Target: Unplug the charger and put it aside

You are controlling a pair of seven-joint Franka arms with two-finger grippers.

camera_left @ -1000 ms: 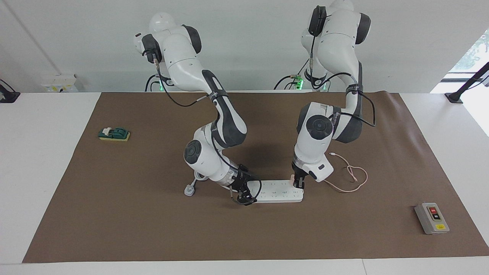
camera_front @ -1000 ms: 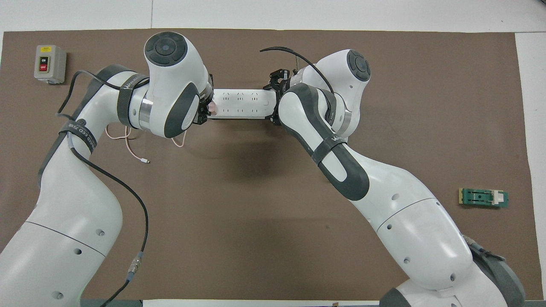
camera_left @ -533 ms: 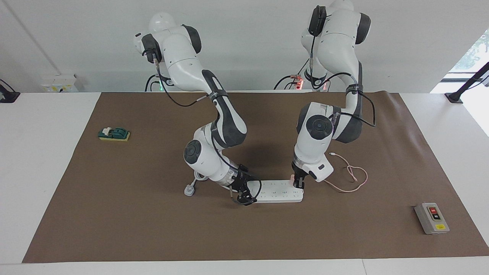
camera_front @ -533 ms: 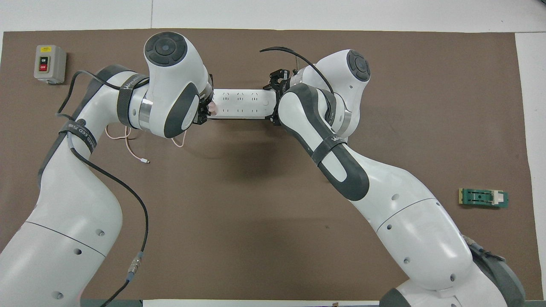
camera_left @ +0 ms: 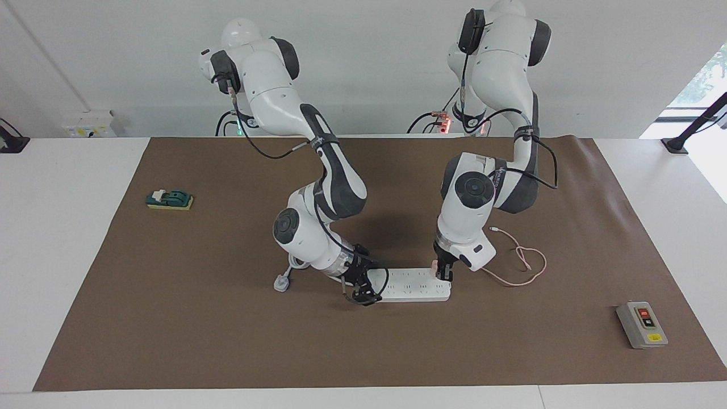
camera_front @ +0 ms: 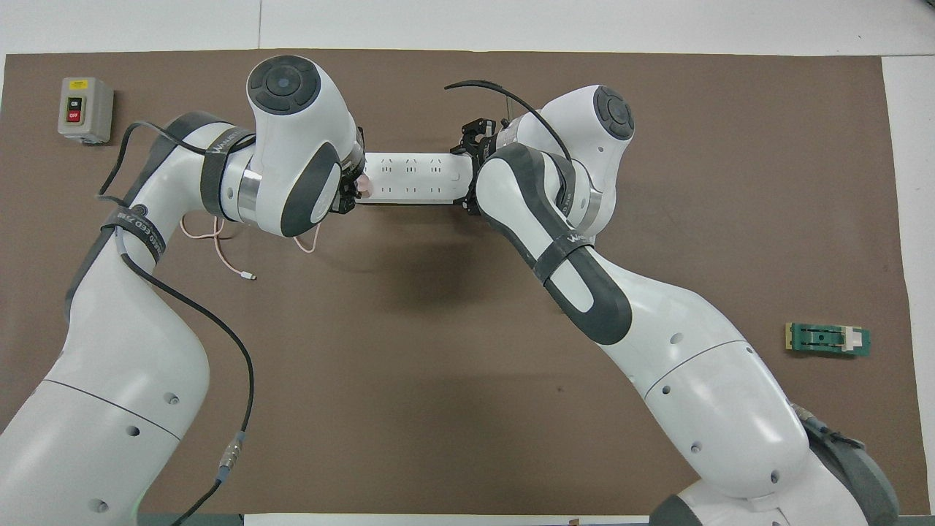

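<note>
Jaws: left gripper point(camera_left: 442, 273) shut on charger point(camera_left: 435, 264), right gripper point(camera_left: 363, 292) pinning strip point(camera_left: 412, 291) w/ jaws wide around its end, so we'd pull straight up.

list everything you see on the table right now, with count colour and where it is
charger: 1, pale pink, plugged in at the power strip's end toward the left arm, thin pink cable trailing off beside it
power strip: 1, white, mid-mat
three-pin plug: 1, white, beside the strip toward the right arm's end
switch box: 1, grey, toward the left arm's end
knife switch: 1, green on yellow base, toward the right arm's end
mat: 1, brown
left gripper: at the charger
right gripper: at the strip's other end
</note>
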